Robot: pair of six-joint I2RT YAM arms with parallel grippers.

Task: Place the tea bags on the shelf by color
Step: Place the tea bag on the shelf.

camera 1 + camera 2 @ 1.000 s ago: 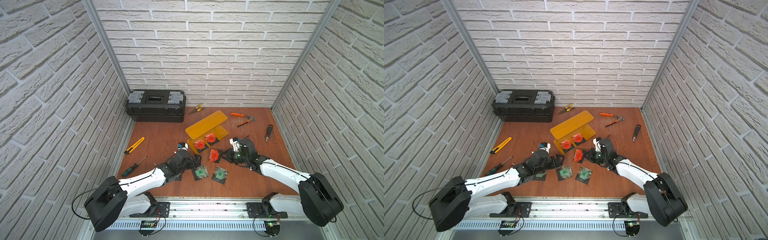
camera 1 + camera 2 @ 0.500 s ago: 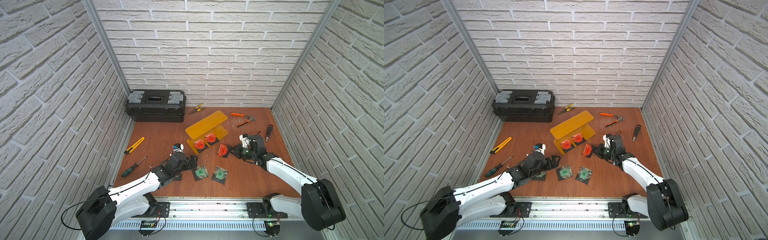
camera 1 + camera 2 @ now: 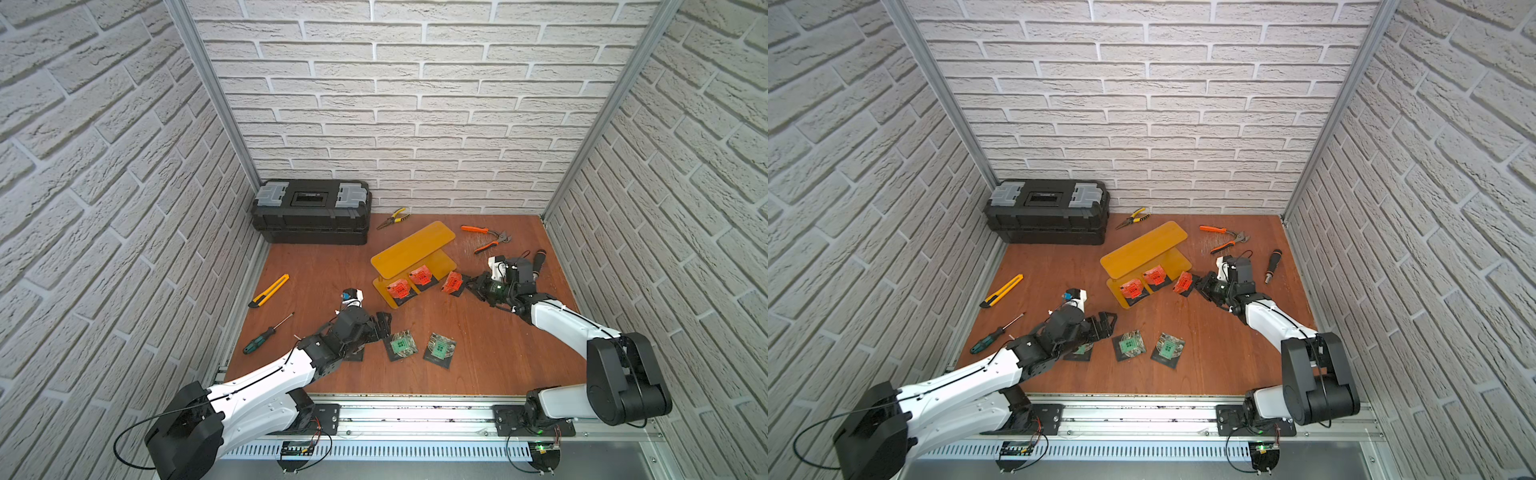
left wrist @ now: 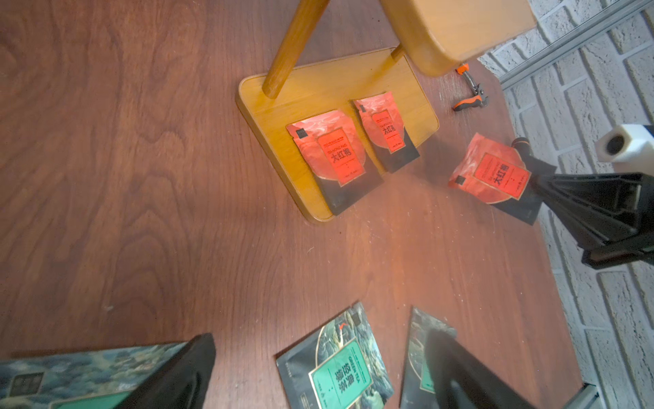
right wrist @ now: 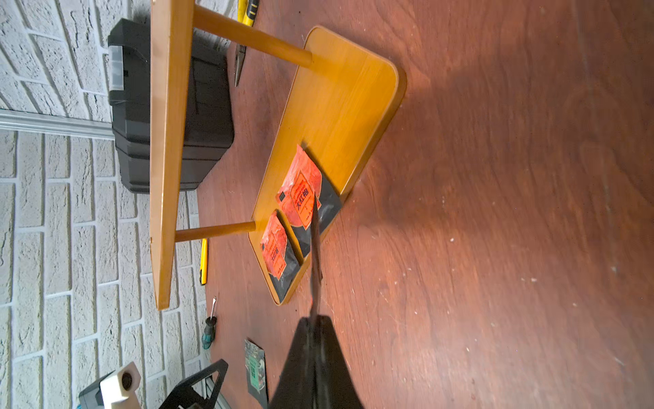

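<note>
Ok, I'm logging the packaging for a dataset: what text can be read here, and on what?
"大红袍": held red tea bag in the right gripper, and front red tea bag on the shelf.
"GREEN TEA": middle green tea bag on the table.
Smaller print and the other sachets' labels: too blurred to read.
The toolbox shows no legible text.

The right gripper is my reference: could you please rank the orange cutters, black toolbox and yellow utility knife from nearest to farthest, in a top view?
1. Orange cutters, just behind the right gripper.
2. Black toolbox, back left corner.
3. Yellow utility knife, far left side.
</note>
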